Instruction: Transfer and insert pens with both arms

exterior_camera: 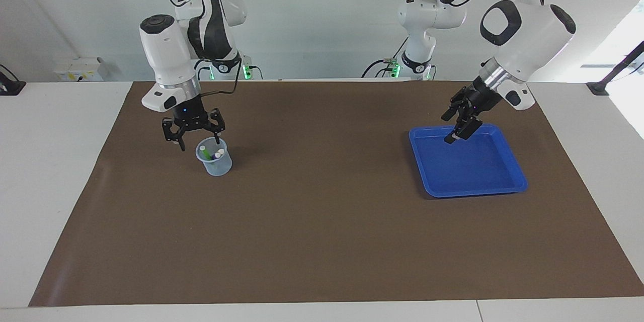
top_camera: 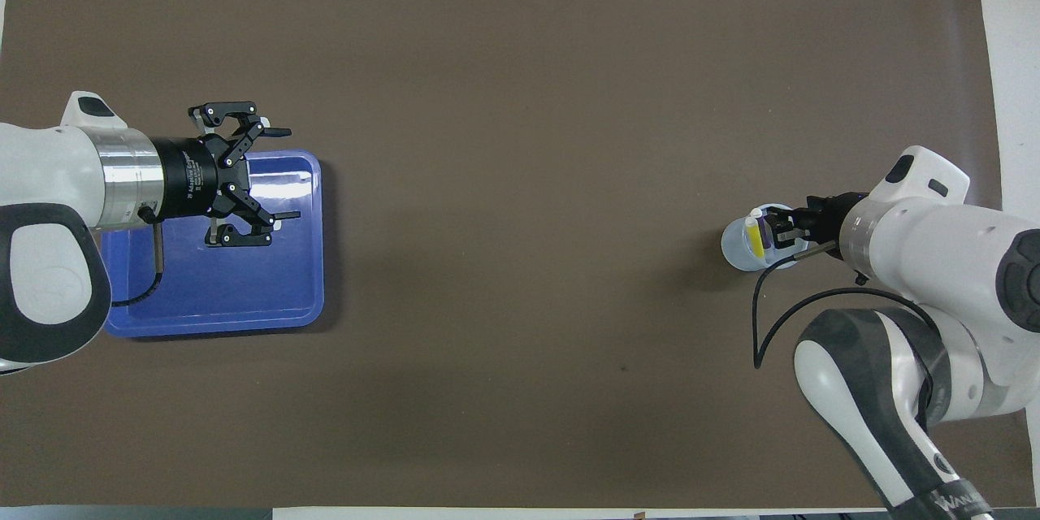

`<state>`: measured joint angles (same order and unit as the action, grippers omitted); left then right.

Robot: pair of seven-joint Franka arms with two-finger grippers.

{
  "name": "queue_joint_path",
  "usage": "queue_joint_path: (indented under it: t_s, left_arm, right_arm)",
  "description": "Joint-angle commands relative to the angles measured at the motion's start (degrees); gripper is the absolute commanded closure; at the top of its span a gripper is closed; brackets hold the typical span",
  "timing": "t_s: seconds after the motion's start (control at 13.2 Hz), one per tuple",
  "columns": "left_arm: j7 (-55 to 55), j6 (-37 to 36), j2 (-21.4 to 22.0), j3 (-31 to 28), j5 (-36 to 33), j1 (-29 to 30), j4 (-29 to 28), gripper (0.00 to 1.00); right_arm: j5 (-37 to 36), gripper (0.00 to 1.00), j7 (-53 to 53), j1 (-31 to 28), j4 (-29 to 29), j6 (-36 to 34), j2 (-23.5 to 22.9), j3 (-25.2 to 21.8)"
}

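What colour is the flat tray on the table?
Blue tray, clearest in the facing view.

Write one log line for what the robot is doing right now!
right gripper: open over cup | pens: in cup | left gripper: open over blue tray

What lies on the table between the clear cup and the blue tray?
Nothing: between the cup and the tray only bare brown mat shows, in both views.
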<state>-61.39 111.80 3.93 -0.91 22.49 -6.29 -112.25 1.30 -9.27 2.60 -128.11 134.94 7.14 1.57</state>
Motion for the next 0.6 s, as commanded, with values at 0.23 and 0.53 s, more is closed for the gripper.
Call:
queue_joint_path:
  t_s: [0.23,0.53]
  left_arm:
    - [22.24,-13.16,-1.64,-0.23,-12.88,0.31,5.98,0.0]
    - [35.87,-22.99,-1.46,-0.41,-19.74,0.31,11.16,0.0]
  right_arm:
    - [-0.86,0.0,6.97,-0.49,19.89,-20.56,-5.9,-1.74]
    - [-2.09,0.0,13.39,-0.41,29.05,-33.32,-7.41,-1.92]
